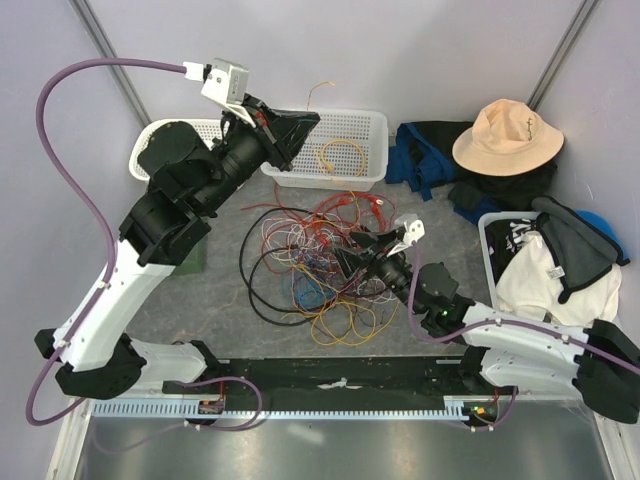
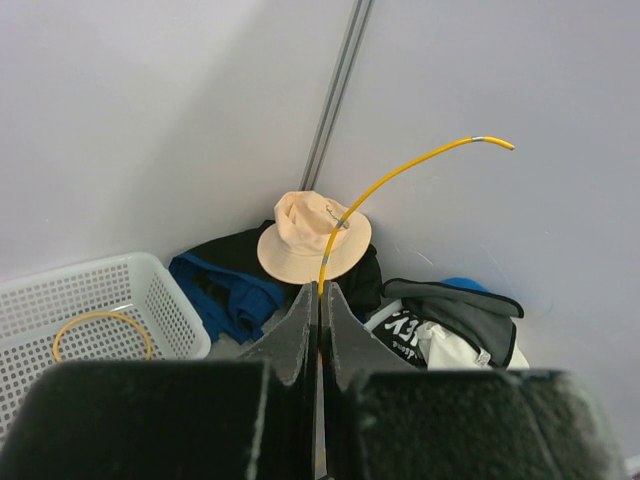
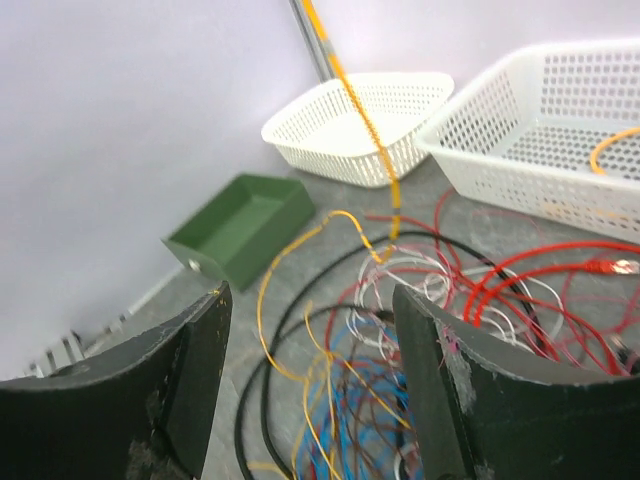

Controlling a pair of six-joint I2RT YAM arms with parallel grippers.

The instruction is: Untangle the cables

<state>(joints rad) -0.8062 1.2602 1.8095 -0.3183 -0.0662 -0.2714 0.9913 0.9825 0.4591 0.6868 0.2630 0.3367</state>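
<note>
Many thin cables (image 1: 318, 268) — red, white, blue, yellow, one black — lie looped in one knotted heap. Left gripper (image 2: 320, 293) pinches a yellow wire (image 2: 400, 171); right gripper (image 3: 310, 305) gapes wide.

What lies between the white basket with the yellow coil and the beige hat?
Crumpled blue and black clothing lies between the basket and the hat, seen best in the top external view.

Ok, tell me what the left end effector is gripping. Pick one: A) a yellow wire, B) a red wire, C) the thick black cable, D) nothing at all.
A: in the left wrist view the left end effector is shut on a yellow wire, which arcs up and to the right out of its tip.
</note>
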